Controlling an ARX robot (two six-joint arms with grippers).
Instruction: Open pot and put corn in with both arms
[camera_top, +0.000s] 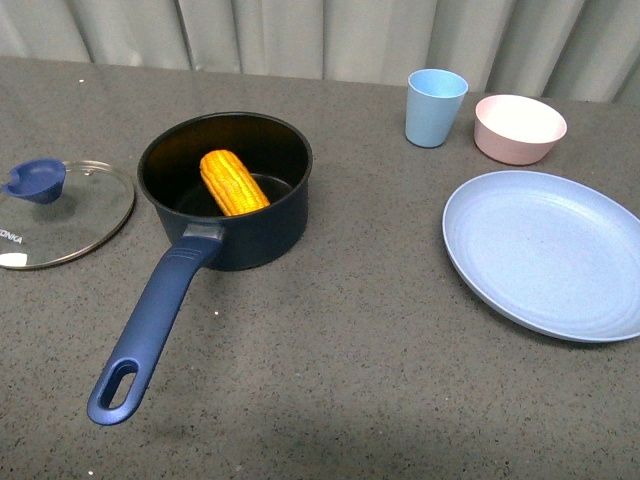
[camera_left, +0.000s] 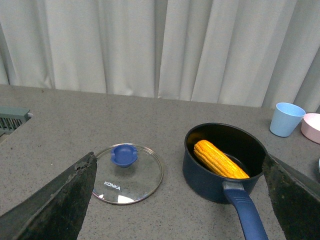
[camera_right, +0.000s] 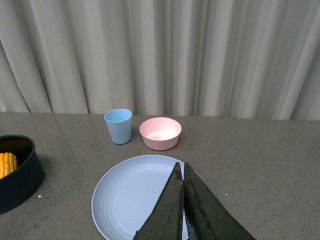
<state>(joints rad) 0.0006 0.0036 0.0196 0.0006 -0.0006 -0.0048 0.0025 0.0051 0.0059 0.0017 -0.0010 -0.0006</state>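
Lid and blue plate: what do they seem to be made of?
Lid: looks like clear glass with a thin, shiny metal rim; the table shows through it, and KONKA is printed on it. Its blue knob looks matte, probably silicone or plastic. Plate: matte pale blue with faint concentric rings and no gloss, likely plastic or a fibre composite rather than glazed ceramic; I can't tell which.

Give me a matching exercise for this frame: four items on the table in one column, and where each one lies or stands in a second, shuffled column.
Items:
1. corn
2. glass lid
3. blue cup
4. blue plate

Places:
A. flat on the table, left of the pot
B. near the table's right edge, in front of the pink bowl
C. inside the pot
D. upright beside the pink bowl, to its left

Pairs: 1-C, 2-A, 3-D, 4-B
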